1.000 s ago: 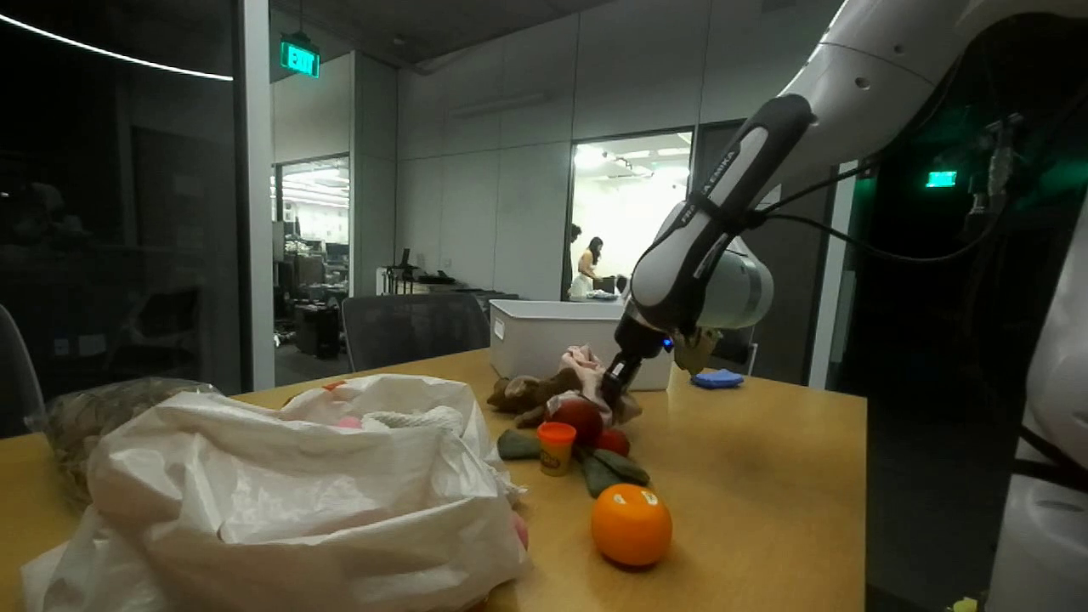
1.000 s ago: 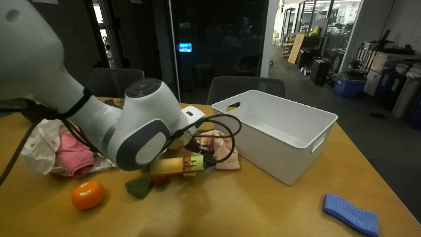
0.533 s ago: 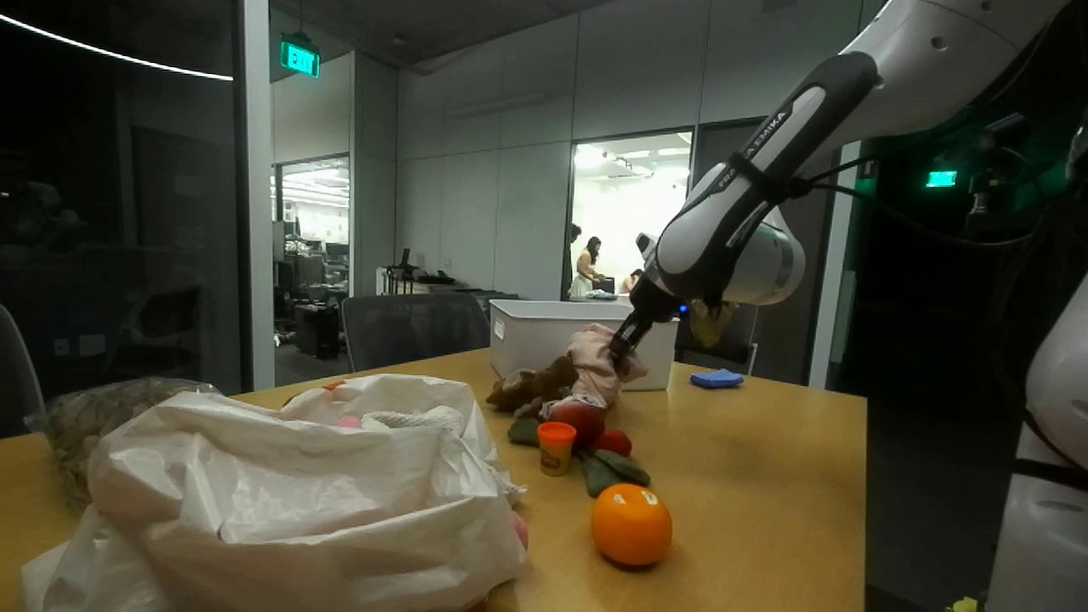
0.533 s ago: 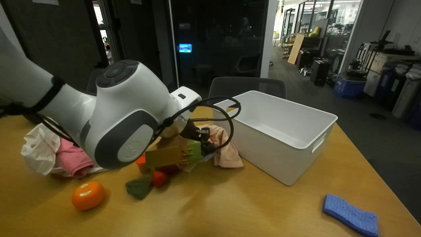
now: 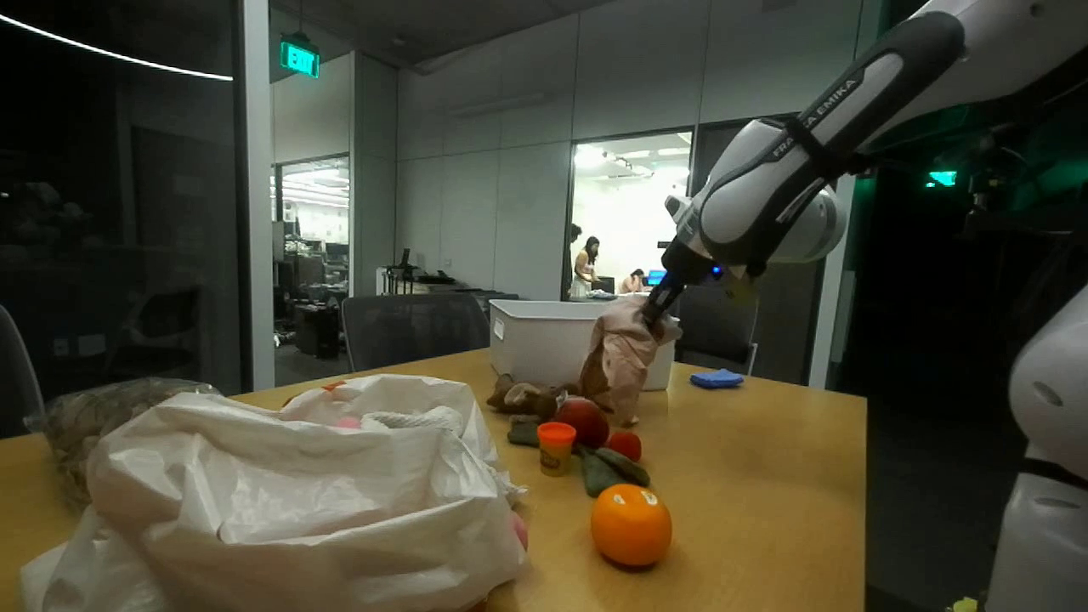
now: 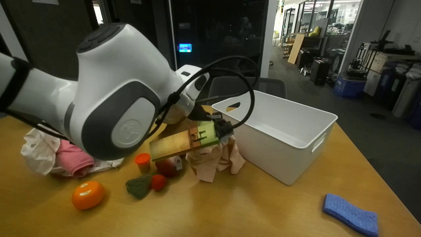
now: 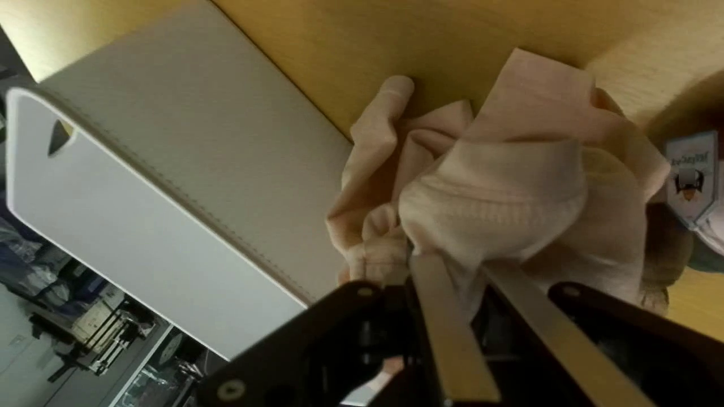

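Wrist view: tool (image 7: 459,265) clamped on a pale pink cloth (image 7: 498,198), the fabric pinched fast and bunched directly ahead of it. A white bin (image 7: 209,130) stands just left of the tool in that view, outer wall facing the cloth; a small tag (image 7: 691,178) shows to the right of the tool, lettering too blurred to read. In an exterior view: the cloth hangs from the tool in long folds over the tabletop (image 5: 748,476); cannot tell whether its lower hem touches down. Bin behind the tool. Below the tool and to its left: brown plush toy (image 5: 531,398), dark red round item (image 5: 583,422), orange-lidded tub (image 5: 556,450), grey-green leaf-like pieces (image 5: 612,472); a smaller red ball (image 5: 626,445) lies below it too. Orange round item (image 5: 631,525) sits farther below, toward the camera; white plastic bag (image 5: 297,501) well apart, left of the tool and nearer the camera. In an exterior view: the cloth is directly beneath the tool, outside the bin and near its side wall; the bin stands upright to the right of the tool. A blue folded pad (image 6: 351,214) lies well apart from the tool, at lower right.
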Motion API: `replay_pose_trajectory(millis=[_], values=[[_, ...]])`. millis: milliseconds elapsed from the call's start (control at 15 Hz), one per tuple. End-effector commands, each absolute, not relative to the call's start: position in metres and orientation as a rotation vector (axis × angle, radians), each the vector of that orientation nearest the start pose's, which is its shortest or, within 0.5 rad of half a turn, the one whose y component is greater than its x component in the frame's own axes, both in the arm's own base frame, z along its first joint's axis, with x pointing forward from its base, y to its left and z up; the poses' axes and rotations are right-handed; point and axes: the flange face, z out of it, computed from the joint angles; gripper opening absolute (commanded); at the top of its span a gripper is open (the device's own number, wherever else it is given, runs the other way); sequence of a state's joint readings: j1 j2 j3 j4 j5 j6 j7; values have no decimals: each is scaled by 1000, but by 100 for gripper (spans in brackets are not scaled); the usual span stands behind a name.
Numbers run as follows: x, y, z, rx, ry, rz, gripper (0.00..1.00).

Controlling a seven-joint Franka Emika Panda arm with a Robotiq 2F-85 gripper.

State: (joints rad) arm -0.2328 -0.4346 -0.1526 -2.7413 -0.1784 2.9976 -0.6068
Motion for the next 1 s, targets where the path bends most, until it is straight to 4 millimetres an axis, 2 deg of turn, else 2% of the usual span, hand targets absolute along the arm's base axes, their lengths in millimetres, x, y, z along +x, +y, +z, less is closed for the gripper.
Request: replay_pose_trajectory(millis=[0,333,467,733,933], values=[[361,-158,462,-3317,-663,-985,6],[311,-173,473,-3398,-730,-519,6],[292,-175,479,-3387,-765,-394,6],[265,-179,492,-3350,-865,-310,6],[268,-178,494,-3358,-946,-310,5]])
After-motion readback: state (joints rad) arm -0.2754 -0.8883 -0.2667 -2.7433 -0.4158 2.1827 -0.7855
